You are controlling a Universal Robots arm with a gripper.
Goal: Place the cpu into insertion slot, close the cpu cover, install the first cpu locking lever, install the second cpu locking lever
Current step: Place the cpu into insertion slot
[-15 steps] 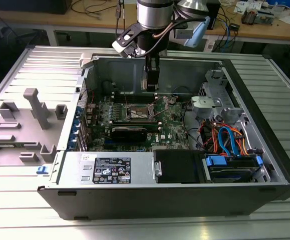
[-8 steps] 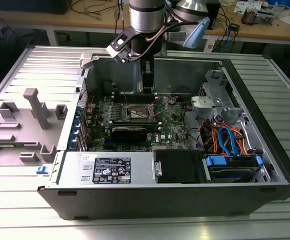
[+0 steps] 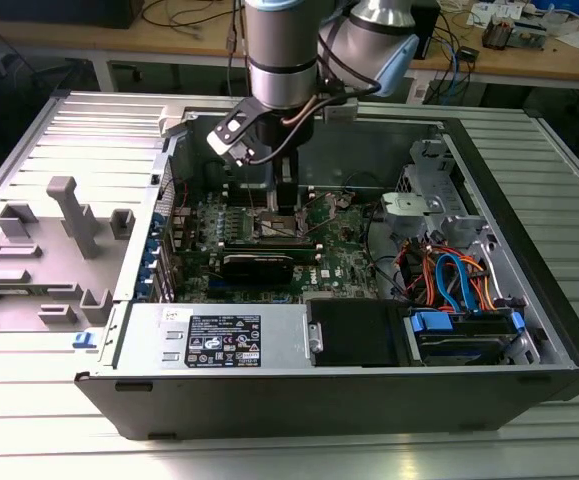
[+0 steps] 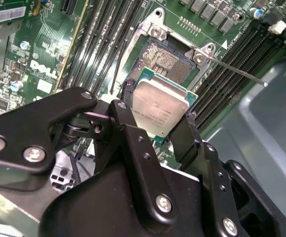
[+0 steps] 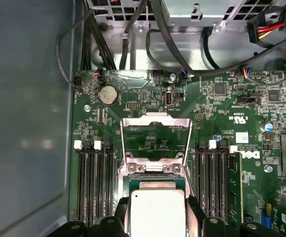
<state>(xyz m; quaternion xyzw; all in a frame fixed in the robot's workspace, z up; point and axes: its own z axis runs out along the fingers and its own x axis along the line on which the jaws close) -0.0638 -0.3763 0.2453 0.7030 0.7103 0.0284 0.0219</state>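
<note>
Over the open computer case (image 3: 369,385) on the ribbed tabletop (image 3: 269,460), the exterior view shows the pincer (image 3: 285,195) hanging above the middle of the motherboard (image 3: 344,255). In the second wrist view it is clamped on the cpu (image 4: 160,108), held just over the bare insertion slot (image 4: 165,57). In the first wrist view the cpu cover (image 5: 155,121) stands swung open beyond the cpu (image 5: 157,212).
</note>
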